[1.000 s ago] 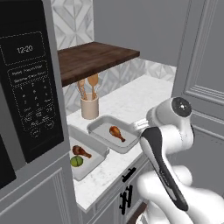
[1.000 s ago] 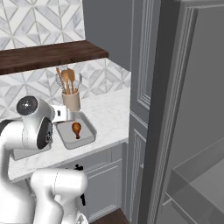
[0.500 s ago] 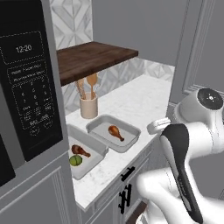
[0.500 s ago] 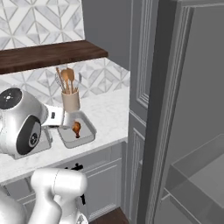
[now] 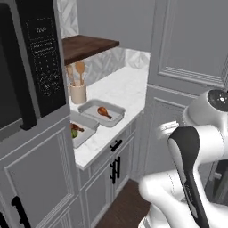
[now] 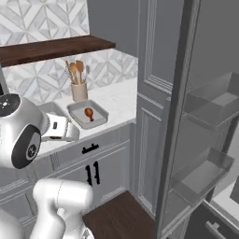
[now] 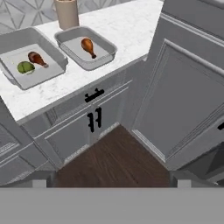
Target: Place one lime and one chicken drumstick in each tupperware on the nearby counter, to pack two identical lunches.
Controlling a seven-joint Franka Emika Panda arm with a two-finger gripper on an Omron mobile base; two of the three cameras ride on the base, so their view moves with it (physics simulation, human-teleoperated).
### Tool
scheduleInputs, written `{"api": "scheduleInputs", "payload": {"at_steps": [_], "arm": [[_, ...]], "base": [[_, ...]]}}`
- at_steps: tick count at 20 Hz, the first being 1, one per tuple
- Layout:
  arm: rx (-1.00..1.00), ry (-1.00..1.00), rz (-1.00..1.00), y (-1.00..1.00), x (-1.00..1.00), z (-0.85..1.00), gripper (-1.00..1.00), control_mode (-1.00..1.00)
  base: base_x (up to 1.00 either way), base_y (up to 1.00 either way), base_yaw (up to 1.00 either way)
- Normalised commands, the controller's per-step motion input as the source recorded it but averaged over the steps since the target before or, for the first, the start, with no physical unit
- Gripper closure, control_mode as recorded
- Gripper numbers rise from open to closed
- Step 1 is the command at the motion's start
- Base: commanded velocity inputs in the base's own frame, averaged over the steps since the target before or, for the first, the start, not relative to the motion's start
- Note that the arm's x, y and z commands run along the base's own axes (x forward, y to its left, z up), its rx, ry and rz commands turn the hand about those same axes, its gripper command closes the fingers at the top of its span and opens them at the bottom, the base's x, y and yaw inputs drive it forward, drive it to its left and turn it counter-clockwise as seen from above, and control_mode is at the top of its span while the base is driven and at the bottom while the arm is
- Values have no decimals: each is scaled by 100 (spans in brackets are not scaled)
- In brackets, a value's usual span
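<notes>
On the counter point(image 7: 109, 26): 1 tray point(image 7: 26, 61) with lime point(image 7: 25, 67) and drumstick point(image 7: 37, 58); other tray point(image 7: 86, 47) with 1 drumstick point(image 7: 88, 45). Second lime likely smooth, roll-prone; best pinched across middle. Gripper state: open.

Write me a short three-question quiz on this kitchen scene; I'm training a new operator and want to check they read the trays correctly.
1. True or false: both tupperware trays on the counter hold a lime.
2. Which tray holds only a chicken drumstick?
A. the tray nearer the utensil cup
B. the tray farther from the cup
3. Fill in: judging by the trays, the item left to pack is one ____.

Key
1. False: only the farther tray holds a lime, beside a drumstick.
2. A: the nearer tray holds just a drumstick.
3. lime
</notes>
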Motion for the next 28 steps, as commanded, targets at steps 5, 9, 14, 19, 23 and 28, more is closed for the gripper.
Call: {"api": "scheduleInputs", "payload": {"at_steps": [5,9,14,19,23,28], "arm": [[0,0,0,0,0,0,-100,100],[0,0,0,0,0,0,-100,100],[0,0,0,0,0,0,-100,100],[0,0,0,0,0,0,-100,100],[0,0,0,0,0,0,-100,100],[0,0,0,0,0,0,-100,100]], "base": [[-100,28,-41],[-97,-36,-44],[-51,-66,-48],[-28,-66,-50],[-26,-65,-49],[1,-7,-27]]}}
